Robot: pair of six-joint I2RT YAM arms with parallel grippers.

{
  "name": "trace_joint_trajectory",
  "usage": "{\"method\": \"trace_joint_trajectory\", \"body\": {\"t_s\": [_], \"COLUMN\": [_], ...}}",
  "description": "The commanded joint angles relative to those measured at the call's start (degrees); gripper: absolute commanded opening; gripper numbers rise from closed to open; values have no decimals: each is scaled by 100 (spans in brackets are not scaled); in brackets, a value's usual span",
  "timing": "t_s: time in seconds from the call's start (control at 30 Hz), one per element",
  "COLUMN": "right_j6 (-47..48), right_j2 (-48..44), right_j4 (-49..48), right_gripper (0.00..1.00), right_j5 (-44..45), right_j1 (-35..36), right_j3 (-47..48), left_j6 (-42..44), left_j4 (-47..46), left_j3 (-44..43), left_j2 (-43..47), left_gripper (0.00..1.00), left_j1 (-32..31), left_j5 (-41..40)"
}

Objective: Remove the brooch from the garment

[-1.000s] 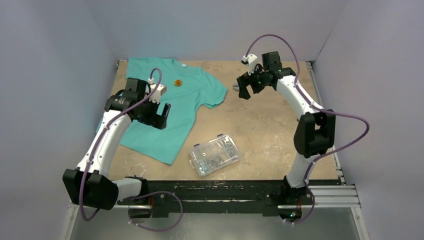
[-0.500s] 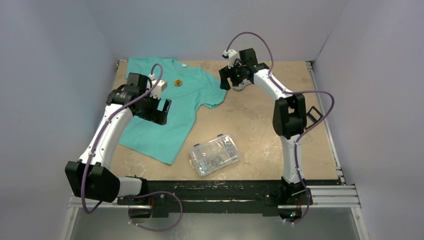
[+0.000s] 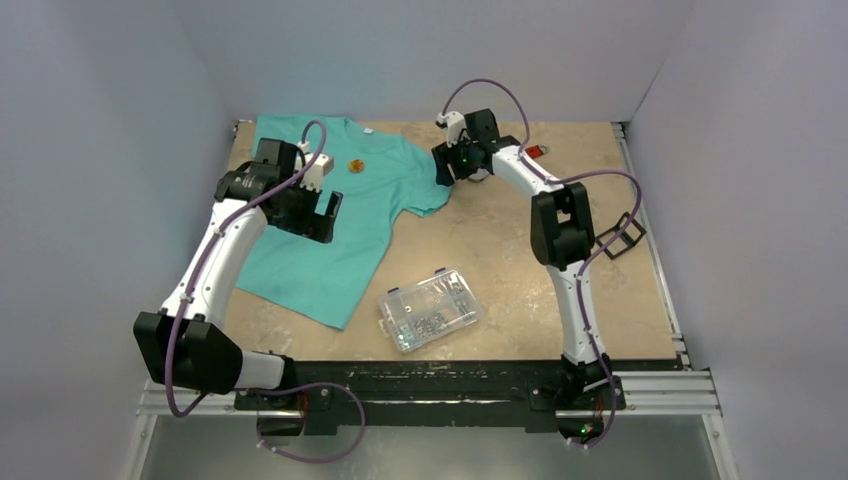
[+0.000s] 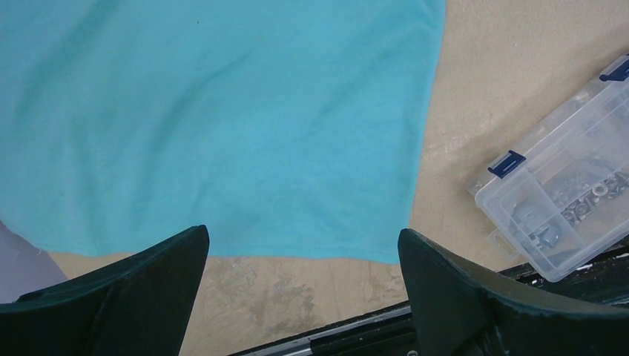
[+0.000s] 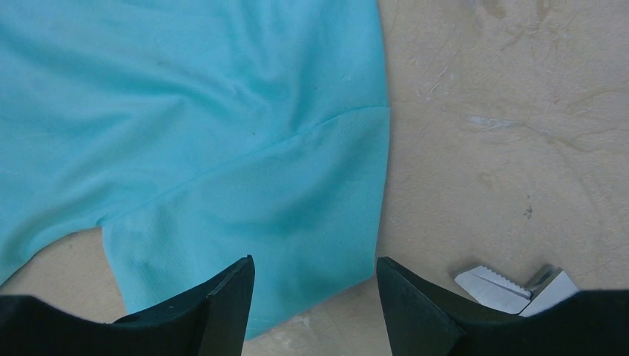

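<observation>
On the tan, stone-mottled tabletop [image 3: 500,240], a teal-green T-shirt [image 3: 345,235] is laid flat at far left. It is soft knit with shallow wrinkles and has a small white neck label [image 3: 368,130] at the collar. The brooch [image 3: 355,165], a tiny round orange-yellow disc, is seen on the chest just below the collar.

Above the shirt body, the left gripper [image 3: 324,213] is held near-left of the brooch, apart from it. In the wrist view its dark wedge-shaped fingers [image 4: 148,289] are spread wide with nothing between them. The straight hem and bare table are seen below.

Above the sleeve nearest mid-table, the right gripper [image 3: 443,170] is held. Its jaws are parted moderately and nothing is gripped; the sleeve seam and cuff edge are framed between them. Bright toothed metal pieces [image 5: 512,288] are cut off at the lower right of that view and are probably wrench jaws.

A clear plastic compartment box [image 3: 430,308] with blue latches and small metal hardware inside is seen near front-centre, just beside the shirt hem.
</observation>
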State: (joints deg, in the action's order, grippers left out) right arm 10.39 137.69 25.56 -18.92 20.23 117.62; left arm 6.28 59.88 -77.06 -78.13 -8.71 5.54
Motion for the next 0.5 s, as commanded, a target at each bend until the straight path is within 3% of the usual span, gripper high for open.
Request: {"method": "trace_joint_trajectory", "body": {"t_s": [0.0,0.27,0.33,0.47], "right_j6": [-64,5,45,217], "right_j2": [62,264,269,73], "right_j4": [-266,-123,-45,249], "right_gripper": [65,55,44,9], "right_j5": [210,49,-25,-168], "right_j1": [18,25,17,17], "right_j3": [238,250,248,109], "left_j6": [-134,-132,-128,-81], "left_j4": [33,72,100,95], "left_j3": [-228,-244,-266,-267], "left_j2": [-8,-118,-128,-124], "left_gripper": [100,100,100,100], "left_j1": [-17,-17,-17,-17], "left_j5": [-101,-178,-145,-107]}}
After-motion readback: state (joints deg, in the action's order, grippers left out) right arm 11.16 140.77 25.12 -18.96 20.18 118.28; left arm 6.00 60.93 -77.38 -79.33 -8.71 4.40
